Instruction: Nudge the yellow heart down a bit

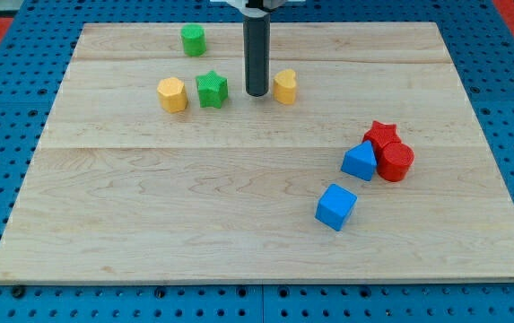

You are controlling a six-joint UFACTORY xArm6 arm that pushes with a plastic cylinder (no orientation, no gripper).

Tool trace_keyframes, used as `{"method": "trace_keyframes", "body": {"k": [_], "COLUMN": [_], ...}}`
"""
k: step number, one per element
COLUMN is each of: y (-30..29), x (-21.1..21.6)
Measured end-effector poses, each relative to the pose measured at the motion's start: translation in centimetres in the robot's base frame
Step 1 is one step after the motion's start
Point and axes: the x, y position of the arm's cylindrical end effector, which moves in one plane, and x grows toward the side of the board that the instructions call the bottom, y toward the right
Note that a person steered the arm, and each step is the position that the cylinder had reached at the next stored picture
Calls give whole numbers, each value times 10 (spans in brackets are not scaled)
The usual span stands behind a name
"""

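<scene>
The yellow heart [284,87] is sitting near the board's top centre, a small rounded yellow block, its lobes hard to make out from here. My tip [257,93] is resting just at its 9 o'clock, very close, though contact cannot be judged; being a plain rod, it is carrying no pincer to open or close. At the tip's 9 o'clock the green star [212,89] is standing, with the yellow hexagon [173,94] just beyond it. The green block [193,39] is lying at 11 o'clock of the star. Well apart, at 4 o'clock of the heart, the red star [383,135], red cylinder [396,161] and blue triangle [360,161] are clustering, touching; the blue cube [336,206] is sitting below them on the wooden board [149,224].
</scene>
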Motion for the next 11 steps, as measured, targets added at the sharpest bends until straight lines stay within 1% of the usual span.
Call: {"method": "trace_keyframes", "body": {"k": [2,3,4,5,6,7,8,9,10,11], "y": [1,13,12,41,88,82,113,77,59,54], "x": [-21,5,-38,-53,-5,17,-34,-57,-22,-3]}}
